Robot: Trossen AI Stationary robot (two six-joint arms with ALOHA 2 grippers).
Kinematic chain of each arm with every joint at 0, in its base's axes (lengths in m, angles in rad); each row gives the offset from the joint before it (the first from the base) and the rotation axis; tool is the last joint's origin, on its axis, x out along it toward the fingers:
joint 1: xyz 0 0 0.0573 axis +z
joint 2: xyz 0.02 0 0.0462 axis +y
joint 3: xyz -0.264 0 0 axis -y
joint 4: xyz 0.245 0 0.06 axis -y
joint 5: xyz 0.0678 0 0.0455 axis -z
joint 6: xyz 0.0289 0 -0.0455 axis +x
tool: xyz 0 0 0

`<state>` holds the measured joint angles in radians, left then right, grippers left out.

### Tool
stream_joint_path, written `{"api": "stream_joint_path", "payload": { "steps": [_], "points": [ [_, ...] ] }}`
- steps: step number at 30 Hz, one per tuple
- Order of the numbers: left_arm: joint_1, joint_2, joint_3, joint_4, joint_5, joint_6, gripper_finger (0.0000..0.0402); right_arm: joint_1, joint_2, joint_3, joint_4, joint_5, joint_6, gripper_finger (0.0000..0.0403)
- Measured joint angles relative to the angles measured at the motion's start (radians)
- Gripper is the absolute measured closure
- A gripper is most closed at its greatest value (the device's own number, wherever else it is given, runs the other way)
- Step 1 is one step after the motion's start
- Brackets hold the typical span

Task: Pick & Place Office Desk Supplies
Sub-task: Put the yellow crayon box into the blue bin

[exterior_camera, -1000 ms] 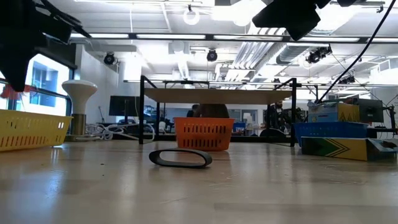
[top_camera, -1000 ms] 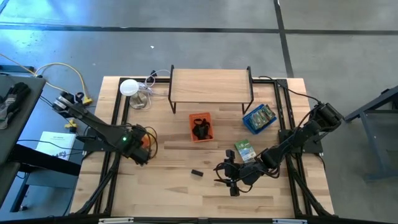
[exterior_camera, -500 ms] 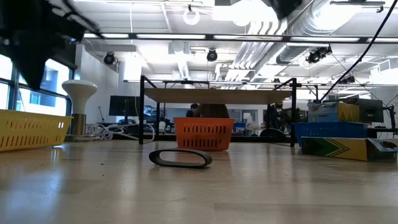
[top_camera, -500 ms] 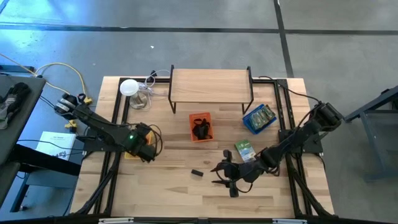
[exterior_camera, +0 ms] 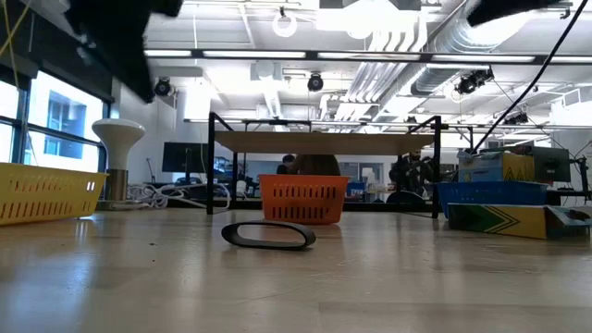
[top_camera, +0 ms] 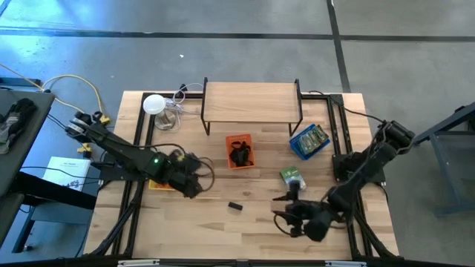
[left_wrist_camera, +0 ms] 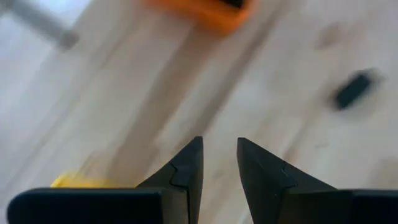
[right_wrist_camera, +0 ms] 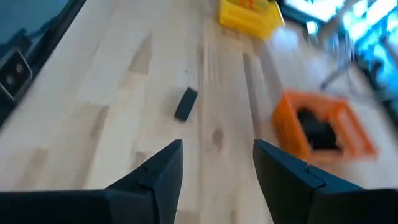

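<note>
The overhead camera is looking straight down, taking in the whole pale wooden table (top_camera: 223, 222). The low camera is sitting at tabletop level, facing across toward the orange plastic mesh tray (exterior_camera: 303, 200) and the room behind. Both wrist cameras are looking forward and down, close above the boards; each is sharing that tray (right_wrist_camera: 323, 132) and the small black clip-like piece (right_wrist_camera: 185, 103) (left_wrist_camera: 353, 90), apparently the piece (top_camera: 235, 206) seen from overhead.

Pale wood table (top_camera: 223, 222), planked, smooth with a soft sheen. Orange tray (top_camera: 239, 152) and yellow tray (exterior_camera: 46, 192) of slotted plastic. Small black clip (top_camera: 235, 206) matt, likewise the dark gripper fingers (left_wrist_camera: 186, 174).
</note>
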<state>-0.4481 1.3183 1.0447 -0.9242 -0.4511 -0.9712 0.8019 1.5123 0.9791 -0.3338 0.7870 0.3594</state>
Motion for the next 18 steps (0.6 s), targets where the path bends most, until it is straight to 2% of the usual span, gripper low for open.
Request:
{"api": "stream_joint_path", "payload": {
  "steps": [4, 6, 9, 12, 18],
  "points": [
    [-0.022, 0.025, 0.0, 0.233, 0.001, 0.169, 0.031, 0.017, -0.003, 0.0, -0.101, 0.017, 0.407, 0.0219],
    [-0.034, 0.043, 0.0, 0.323, 0.003, 0.239, 0.031, 0.014, -0.004, 0.0, -0.15, -0.005, 0.556, 0.0219],
    [-0.047, 0.072, 0.0, 0.416, 0.004, 0.315, 0.031, 0.007, -0.004, 0.0, -0.228, -0.046, 0.668, 0.0218],
    [-0.048, 0.104, 0.0, 0.456, 0.01, 0.328, 0.031, -0.011, -0.004, 0.0, -0.318, -0.081, 0.756, 0.0205],
    [-0.048, 0.16, 0.0, 0.459, 0.01, 0.32, 0.031, -0.05, -0.004, 0.0, -0.528, -0.147, 0.972, 0.0137]
  ]
}}
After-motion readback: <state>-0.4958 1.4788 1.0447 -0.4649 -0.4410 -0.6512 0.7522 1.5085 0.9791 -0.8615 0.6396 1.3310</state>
